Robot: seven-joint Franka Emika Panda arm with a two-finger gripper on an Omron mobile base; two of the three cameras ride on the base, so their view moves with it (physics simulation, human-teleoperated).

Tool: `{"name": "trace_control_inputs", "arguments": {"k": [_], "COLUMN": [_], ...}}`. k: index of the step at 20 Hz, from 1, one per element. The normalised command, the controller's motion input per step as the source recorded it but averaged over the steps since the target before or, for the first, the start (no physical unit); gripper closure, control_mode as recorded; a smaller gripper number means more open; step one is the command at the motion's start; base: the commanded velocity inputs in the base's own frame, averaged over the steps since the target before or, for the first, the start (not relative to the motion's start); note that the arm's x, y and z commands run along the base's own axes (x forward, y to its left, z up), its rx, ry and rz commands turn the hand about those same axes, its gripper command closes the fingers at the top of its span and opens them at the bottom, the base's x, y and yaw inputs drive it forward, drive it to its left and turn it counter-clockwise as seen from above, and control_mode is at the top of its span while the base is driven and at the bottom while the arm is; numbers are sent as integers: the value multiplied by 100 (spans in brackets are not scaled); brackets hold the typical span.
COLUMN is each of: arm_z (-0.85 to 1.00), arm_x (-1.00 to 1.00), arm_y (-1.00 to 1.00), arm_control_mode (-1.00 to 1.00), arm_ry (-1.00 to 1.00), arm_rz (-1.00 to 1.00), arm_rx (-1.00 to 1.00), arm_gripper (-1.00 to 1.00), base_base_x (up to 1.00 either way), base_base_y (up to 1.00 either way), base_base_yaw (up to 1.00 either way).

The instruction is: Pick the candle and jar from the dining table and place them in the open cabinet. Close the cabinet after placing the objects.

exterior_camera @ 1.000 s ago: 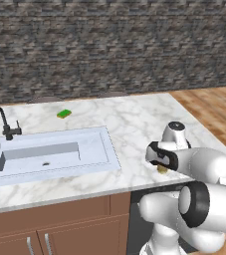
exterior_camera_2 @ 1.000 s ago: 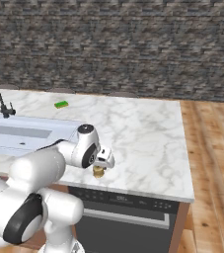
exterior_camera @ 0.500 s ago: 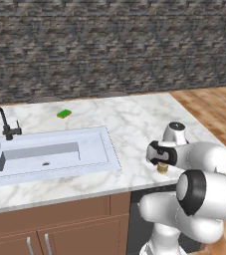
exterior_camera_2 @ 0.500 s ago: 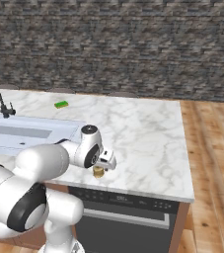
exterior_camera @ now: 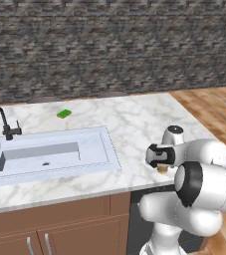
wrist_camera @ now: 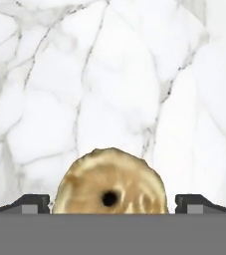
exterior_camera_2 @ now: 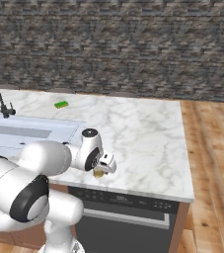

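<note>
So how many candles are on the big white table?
1. The candle sits near the front edge of the dining table, between the open gripper's fingertips. Another might be hidden behind the robot's arm.

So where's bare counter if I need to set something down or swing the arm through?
Bare marble runs from the sink to the table's right edge, and along the back beyond the sponge. The left end is taken by sink and faucet. The front edge is tight: the open end effector straddles the candle.
</note>
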Motion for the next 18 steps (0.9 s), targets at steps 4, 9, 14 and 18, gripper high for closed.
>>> {"name": "trace_control_inputs", "arguments": {"k": [4, 9, 14, 18], "arm_z": [-18, -16, -24, 0], "arm_x": [5, 6, 1, 0], "arm_y": [0, 0, 0, 0], "arm_control_mode": [-100, -100, -100, -100], "arm_ry": [0, 0, 0, 0], "arm_rz": [-2, 0, 0, 0], "arm_rx": [0, 2, 1, 0], "arm_gripper": [-100, -100, 100, 100], "base_base_x": [0, 0, 0, 0], "base_base_y": [0, 0, 0, 0], "base_base_yaw": [0, 0, 0, 0]}}
